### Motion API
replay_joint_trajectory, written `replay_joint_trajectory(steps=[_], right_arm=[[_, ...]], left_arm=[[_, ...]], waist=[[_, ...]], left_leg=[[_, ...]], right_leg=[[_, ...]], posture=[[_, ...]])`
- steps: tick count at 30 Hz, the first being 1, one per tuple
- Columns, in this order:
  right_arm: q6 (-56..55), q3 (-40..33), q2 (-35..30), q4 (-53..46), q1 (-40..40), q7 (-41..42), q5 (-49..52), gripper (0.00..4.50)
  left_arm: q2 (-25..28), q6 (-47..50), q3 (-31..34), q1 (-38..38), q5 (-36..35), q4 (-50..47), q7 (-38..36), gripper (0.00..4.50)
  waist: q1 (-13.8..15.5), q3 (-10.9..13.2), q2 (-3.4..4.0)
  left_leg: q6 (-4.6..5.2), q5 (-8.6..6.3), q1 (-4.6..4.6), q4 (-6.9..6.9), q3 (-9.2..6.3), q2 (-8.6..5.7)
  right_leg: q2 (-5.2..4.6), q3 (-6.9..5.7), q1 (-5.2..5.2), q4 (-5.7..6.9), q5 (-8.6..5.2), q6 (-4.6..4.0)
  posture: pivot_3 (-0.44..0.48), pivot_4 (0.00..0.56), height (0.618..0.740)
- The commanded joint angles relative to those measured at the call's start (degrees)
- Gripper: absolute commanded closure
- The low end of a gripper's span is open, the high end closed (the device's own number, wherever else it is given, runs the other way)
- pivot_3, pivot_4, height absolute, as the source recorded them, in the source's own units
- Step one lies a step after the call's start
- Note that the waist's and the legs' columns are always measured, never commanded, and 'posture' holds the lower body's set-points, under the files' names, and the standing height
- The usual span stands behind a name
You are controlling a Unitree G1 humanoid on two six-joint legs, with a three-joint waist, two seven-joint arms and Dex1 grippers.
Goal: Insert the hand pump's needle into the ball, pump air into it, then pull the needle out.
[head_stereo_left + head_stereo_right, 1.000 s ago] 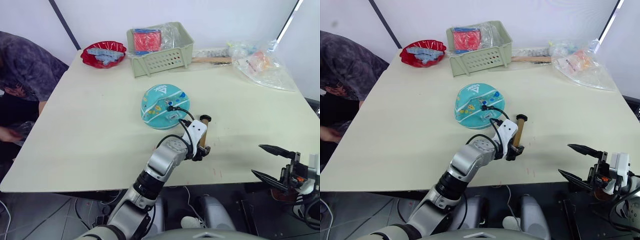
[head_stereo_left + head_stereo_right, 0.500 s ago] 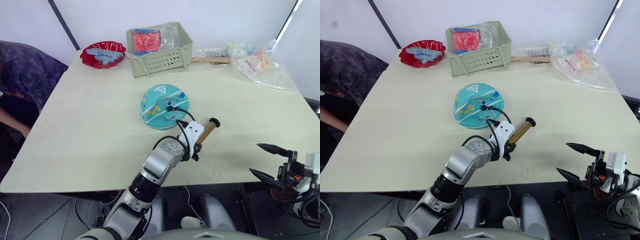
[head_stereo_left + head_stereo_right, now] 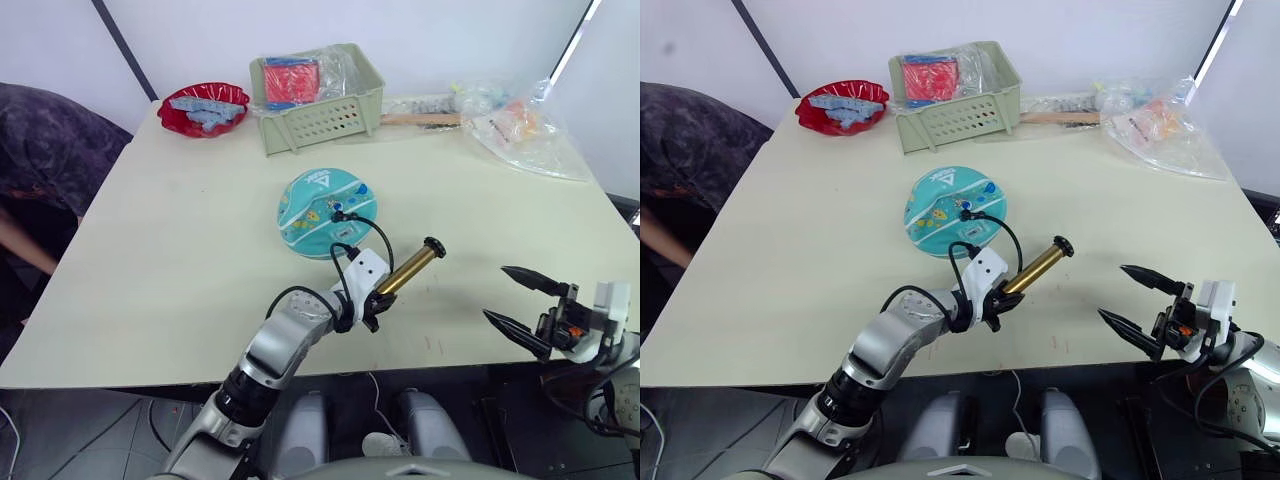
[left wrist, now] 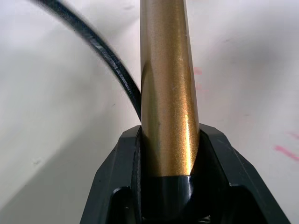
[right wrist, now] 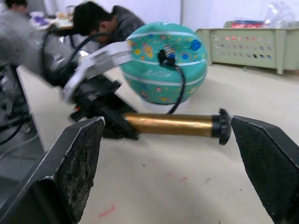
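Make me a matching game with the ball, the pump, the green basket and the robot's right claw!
Things:
1. ball
2. hand pump
3. green basket
4. right claw

States:
A. open, holding nothing
B. gripped by the left claw
C. at the table's far side, with a red packet inside
D. hose fitting plugged into its top

Pairs: 1-D, 2-B, 3-C, 4-A

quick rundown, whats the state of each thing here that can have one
hand pump: clamped at its rear end in the left gripper, tilted up off the table
needle: seated in the ball, hose attached
ball: resting on the table, needle in
right gripper: open, holding nothing, off the table's near edge
green basket: upright, bagged items inside
red bowl: upright, holding blue items
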Motion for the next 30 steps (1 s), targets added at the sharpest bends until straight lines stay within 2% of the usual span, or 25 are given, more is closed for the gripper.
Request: replay_joint_trajectory(steps=[1,6,13,18,22,30], right_arm=[[5.0,0.2,0.9,-5.3,-0.2,-5.3,2.8,0.0],[13.1,1.9,3.4,-10.0,-1.3,-15.5,4.1,0.0],[26.0,3.2,9.1,-15.3,-6.9,-31.6,11.3,0.0],[35.0,3.0,11.6,-16.2,-9.7,-40.7,18.4,0.0],[39.7,3.2,12.4,-15.5,-11.3,-44.2,21.7,0.0],[43.7,0.7,18.8,-13.0,-16.4,-53.3,32.9,0.0]], left_arm=[[1.4,-7.5,1.3,1.9,-2.1,-2.0,-4.9,3.4],[1.7,-15.5,3.0,5.0,-2.8,-0.6,-7.8,3.4],[1.2,-27.3,4.9,8.3,-2.3,3.2,-10.2,3.4],[-0.2,-31.9,5.9,9.4,-2.6,4.8,-10.5,3.4],[-0.7,-34.7,6.3,10.3,-2.7,5.7,-11.4,3.4],[-1.6,-36.4,6.6,10.5,-3.2,6.4,-13.2,3.4]], waist=[[0.0,0.0,0.0],[0.0,0.0,0.0],[-0.2,0.0,0.01],[-0.2,0.0,0.0],[-0.3,0.0,0.01],[-0.7,0.0,0.01]], left_leg=[[0.01,0.0,0.0,0.0,0.0,0.0],[0.04,-0.03,-0.02,0.0,0.0,0.01],[0.07,-0.05,-0.07,0.04,-0.03,0.0],[0.15,-0.09,-0.18,0.04,-0.05,0.0],[0.23,-0.14,-0.43,0.11,-0.06,-0.03],[0.26,-0.15,-0.6,0.11,-0.29,-0.04]], right_leg=[[0.0,0.0,0.0,0.0,-0.01,-0.01],[-0.05,-0.01,-0.01,0.0,-0.02,-0.01],[-0.06,-0.05,-0.02,0.01,-0.03,-0.03],[-0.08,-0.08,-0.08,-0.02,0.08,0.09],[-0.17,-0.1,-0.24,-0.03,0.13,0.04],[-0.11,-0.33,-0.3,-0.07,0.13,0.04]], posture=[[0.0,0.15,0.738],[0.0,0.15,0.738],[0.0,0.15,0.738],[0.0,0.15,0.738],[0.0,0.15,0.738],[0.0,0.15,0.738]])
